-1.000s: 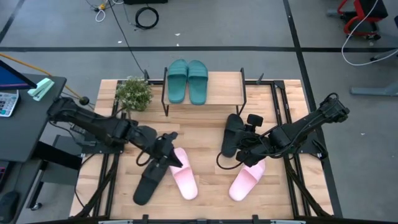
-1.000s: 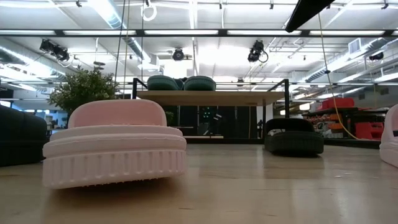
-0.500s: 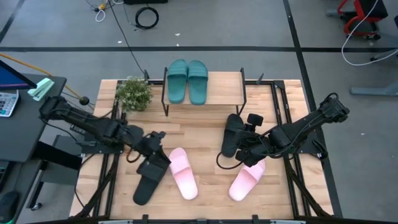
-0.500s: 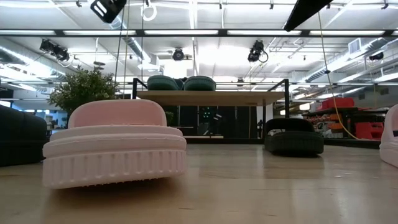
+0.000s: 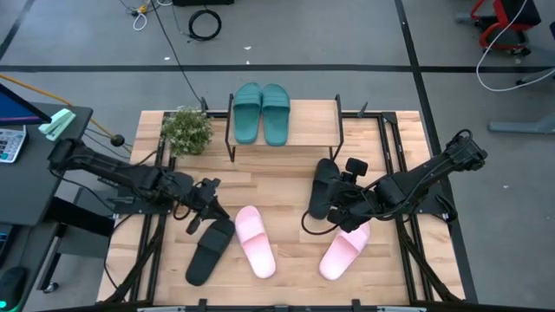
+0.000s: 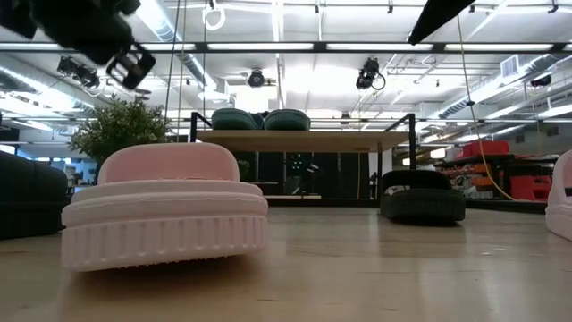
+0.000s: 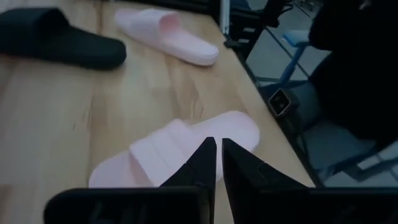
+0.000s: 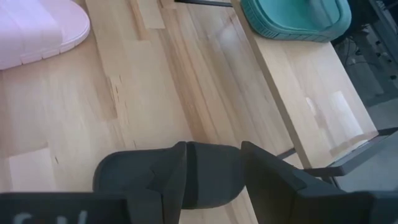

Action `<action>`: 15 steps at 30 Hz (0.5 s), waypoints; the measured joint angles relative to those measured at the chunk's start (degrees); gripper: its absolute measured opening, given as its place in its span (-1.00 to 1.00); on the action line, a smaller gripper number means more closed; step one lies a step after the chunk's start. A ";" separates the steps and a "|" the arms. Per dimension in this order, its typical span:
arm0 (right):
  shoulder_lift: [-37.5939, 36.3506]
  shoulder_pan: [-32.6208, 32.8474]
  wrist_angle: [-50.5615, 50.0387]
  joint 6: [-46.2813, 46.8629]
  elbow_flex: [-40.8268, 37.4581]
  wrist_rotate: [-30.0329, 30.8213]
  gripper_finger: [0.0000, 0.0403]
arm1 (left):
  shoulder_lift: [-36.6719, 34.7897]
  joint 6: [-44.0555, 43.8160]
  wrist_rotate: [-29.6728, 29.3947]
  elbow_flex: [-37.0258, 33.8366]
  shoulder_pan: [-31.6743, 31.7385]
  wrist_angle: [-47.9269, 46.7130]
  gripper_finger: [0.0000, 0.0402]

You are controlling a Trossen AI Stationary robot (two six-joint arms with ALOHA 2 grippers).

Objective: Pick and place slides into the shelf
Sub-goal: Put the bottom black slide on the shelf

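Two teal slides (image 5: 261,113) lie side by side on the shelf's top board (image 5: 308,117). On the table, a black slide (image 5: 208,251) and a pink slide (image 5: 254,241) lie on the left, and a black slide (image 5: 323,186) and a pink slide (image 5: 344,251) on the right. My left gripper (image 5: 208,192) is shut and hangs in the air just beyond the left black slide; its wrist view shows its fingers (image 7: 218,158) above a pink slide (image 7: 174,149). My right gripper (image 8: 211,165) is open above the right black slide (image 8: 205,177), clear of it.
A small potted plant (image 5: 186,130) stands at the table's far left, beside the shelf. The shelf's black frame legs (image 5: 231,139) stand on the table's far middle. Bare wood (image 5: 277,178) lies between the shelf and the slides. A desk (image 5: 35,165) stands beyond the table's left edge.
My left gripper has drawn back from above the left black slide toward the table's left and far side, coming into the low view's upper left. The slides lie where they were. My right arm has kept still.
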 joint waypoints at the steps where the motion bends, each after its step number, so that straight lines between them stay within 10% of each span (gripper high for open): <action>1: 0.00 0.00 0.00 -0.20 0.00 0.00 -0.21 | -0.19 -0.67 0.01 -1.19 0.16 1.53 -0.86; 15: 0.00 0.00 0.81 -0.44 0.00 -0.02 -0.21 | -0.03 -10.52 0.04 -3.32 0.24 10.57 -0.82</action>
